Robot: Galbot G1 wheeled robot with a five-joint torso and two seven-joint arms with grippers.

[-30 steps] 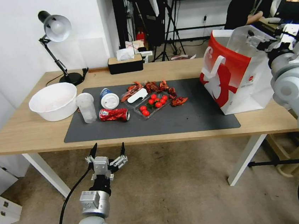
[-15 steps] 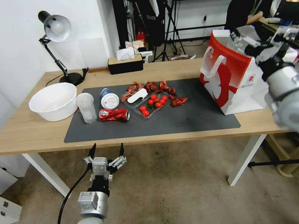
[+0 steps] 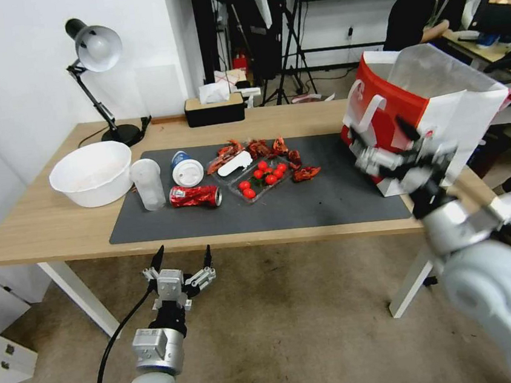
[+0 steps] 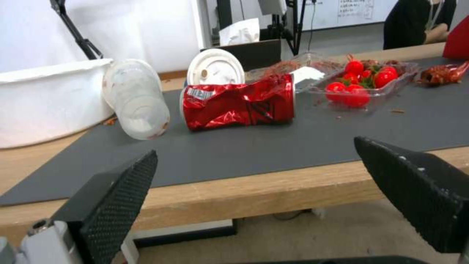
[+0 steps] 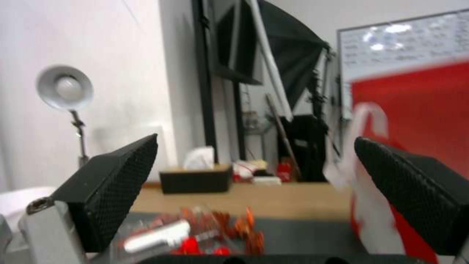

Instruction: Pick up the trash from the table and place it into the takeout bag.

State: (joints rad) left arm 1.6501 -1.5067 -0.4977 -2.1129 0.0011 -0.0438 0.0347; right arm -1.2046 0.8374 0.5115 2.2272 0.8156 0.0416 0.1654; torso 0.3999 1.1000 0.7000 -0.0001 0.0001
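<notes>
Right gripper [image 3: 384,144], jaws spread and empty, had moved from right side of tall red-and-white paper takeout bag [image 3: 394,122] to bag's front, suggesting next pick. Left gripper [image 3: 181,258] idle, splayed, below table [image 3: 40,229] edge. Crushed red can [image 3: 194,196] lay on dark grey mat [image 3: 342,200].

Right end effector [image 3: 384,141] moved from right side of takeout bag [image 3: 416,101] to its front.

Bowls: 1 white bowl [image 3: 90,172] is sitting on the table [image 3: 40,226].
Cups: 2 are showing, clear plastic cup [image 3: 147,183] and lidded blue-white cup [image 3: 185,169].
Cans: 1 crushed red can [image 3: 195,195] is lying down.
Bags: 1 takeout bag [image 3: 418,119] is standing.
Lamps: 1 desk lamp [image 3: 95,56] is standing.
Grippers: 2 are showing, left gripper [image 3: 181,259], right gripper [image 3: 384,141].
</notes>
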